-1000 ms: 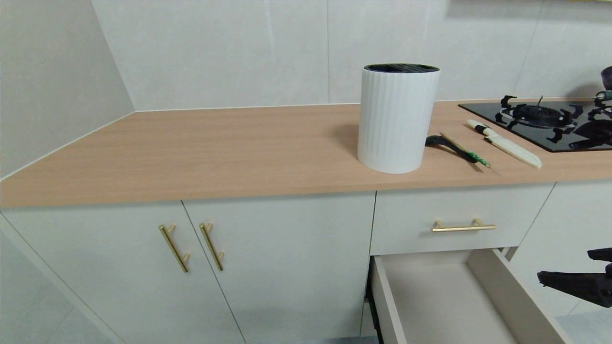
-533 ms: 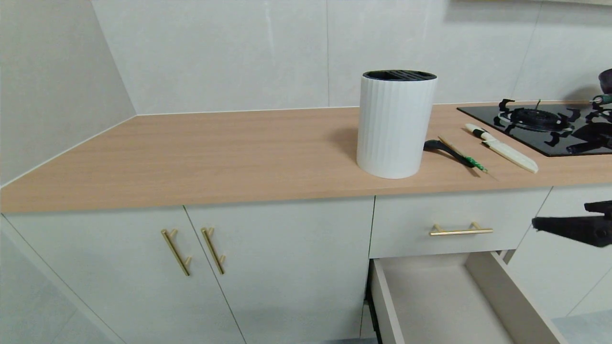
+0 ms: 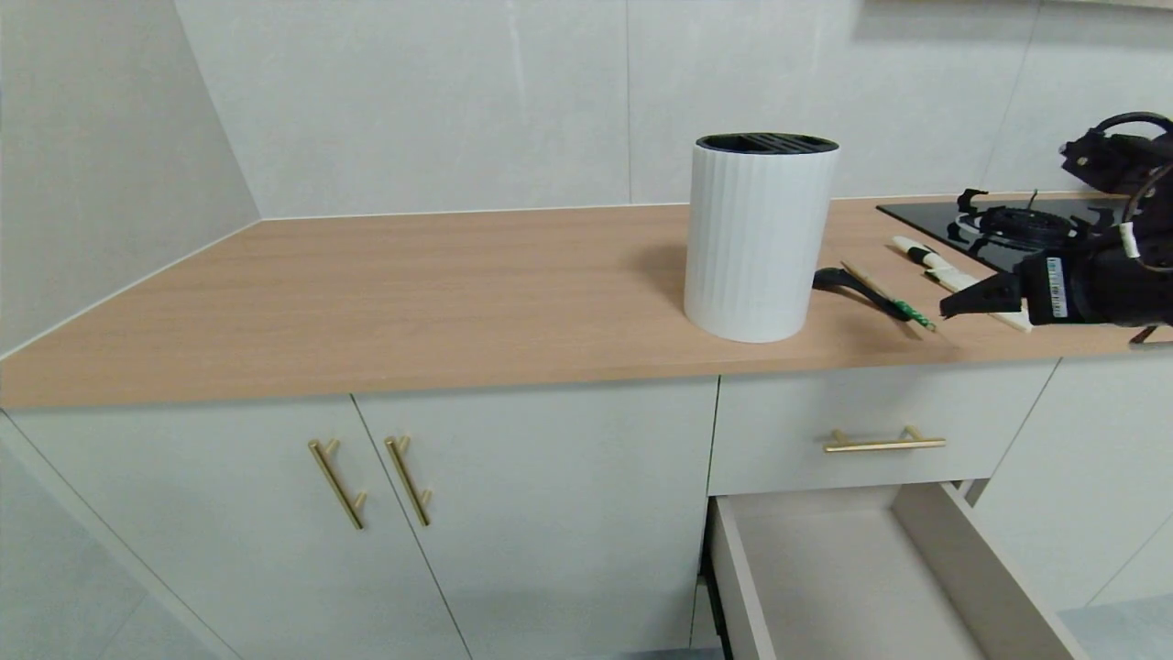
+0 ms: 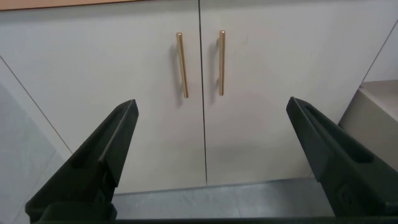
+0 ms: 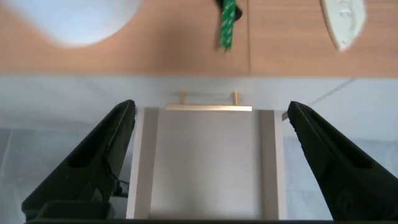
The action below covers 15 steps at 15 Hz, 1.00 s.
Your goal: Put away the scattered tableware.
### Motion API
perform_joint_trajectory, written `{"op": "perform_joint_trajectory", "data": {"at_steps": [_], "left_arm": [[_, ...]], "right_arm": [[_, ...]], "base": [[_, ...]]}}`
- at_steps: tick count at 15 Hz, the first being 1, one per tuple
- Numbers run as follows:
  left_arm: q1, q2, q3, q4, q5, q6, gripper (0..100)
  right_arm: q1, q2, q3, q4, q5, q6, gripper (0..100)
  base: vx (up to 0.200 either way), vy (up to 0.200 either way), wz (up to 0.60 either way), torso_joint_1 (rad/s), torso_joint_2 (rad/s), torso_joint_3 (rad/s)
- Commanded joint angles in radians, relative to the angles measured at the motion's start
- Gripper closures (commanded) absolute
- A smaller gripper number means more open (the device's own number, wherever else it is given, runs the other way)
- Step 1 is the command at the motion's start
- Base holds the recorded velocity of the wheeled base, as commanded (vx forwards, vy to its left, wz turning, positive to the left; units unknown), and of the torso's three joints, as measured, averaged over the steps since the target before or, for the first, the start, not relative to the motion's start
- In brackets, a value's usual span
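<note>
Upright on the wooden countertop, right of centre: white ribbed holder with a black slotted top. Flat on the wood just right of its base: black spoon, bowl end close against the holder, contact impossible to judge. Laid across the spoon's handle: wooden chopsticks, green-wrapped end toward the near right. Farther right and apart from the chopsticks: white knife, angled from far left to near right, partly hidden behind the right gripper. Beyond the knife, at the far right of the counter: black gas hob. Right gripper hovering over the near edge of the counter, just right of the chopsticks' green end, pointing left. Seen from its own wrist camera: fingers spread wide, nothing held, with the open drawer, the green chopstick end and the knife tip in sight past them. Under the counter's right part: closed drawer with a gold handle, and beneath it the open drawer, pulled toward the near side. Left gripper low in front of the cabinet doors on the left, fingers likewise spread wide, holding nothing.
</note>
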<state>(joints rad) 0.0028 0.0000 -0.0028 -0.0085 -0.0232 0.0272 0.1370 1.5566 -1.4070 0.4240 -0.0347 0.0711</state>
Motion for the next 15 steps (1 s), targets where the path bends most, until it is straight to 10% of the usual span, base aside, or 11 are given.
{"op": "perform_joint_trajectory", "data": {"at_steps": [1, 15], "left_arm": [[0.000, 0.000, 0.001, -0.001, 0.000, 0.000, 0], [0.000, 0.000, 0.000, -0.001, 0.000, 0.000, 0]], "right_arm": [[-0.022, 0.184, -0.078, -0.001, 0.001, 0.012, 0], [-0.040, 0.278, -0.132, -0.034, 0.006, 0.070, 0]], "base": [[0.000, 0.000, 0.00, 0.000, 0.00, 0.000], [0.000, 0.000, 0.00, 0.000, 0.00, 0.000]]}}
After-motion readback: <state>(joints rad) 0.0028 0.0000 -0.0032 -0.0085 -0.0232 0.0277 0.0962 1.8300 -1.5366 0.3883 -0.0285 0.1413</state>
